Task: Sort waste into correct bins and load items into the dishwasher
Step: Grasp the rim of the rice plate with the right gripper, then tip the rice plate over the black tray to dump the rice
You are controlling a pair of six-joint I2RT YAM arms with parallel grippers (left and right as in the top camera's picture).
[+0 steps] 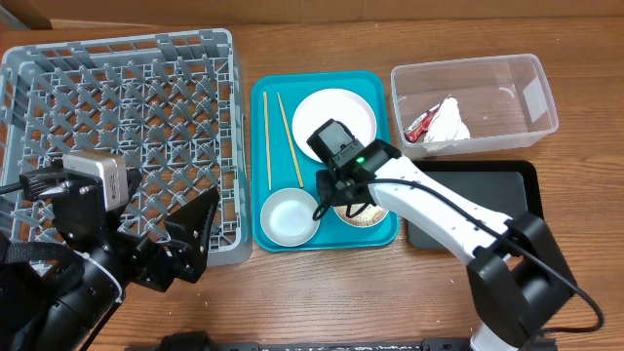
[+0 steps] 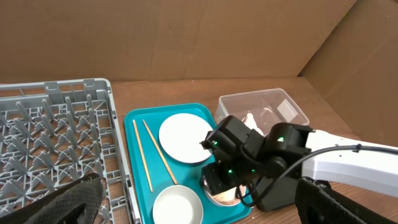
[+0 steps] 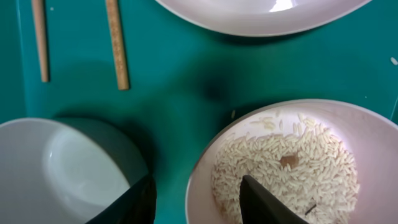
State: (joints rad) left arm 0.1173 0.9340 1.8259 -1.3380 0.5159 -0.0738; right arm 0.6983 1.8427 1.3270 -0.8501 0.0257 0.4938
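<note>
Dish rack (image 1: 146, 107), left; the left tool (image 1: 192, 237) hangs at its near corner, spread wide, holding nothing. Teal tray (image 1: 261, 97), centre, carries chopsticks (image 1: 290, 139), plate (image 1: 336, 112) and empty bowl (image 1: 288, 216). The right tool (image 3: 196, 186), half-spread, straddles the rice bowl (image 3: 205, 168) rim, one finger over the rice (image 3: 286, 165), judged ready to lift it; not yet clamped.

Robot-lab test bench: bare wooden tabletop (image 1: 322, 292), cardboard backdrop (image 2: 186, 37).
</note>
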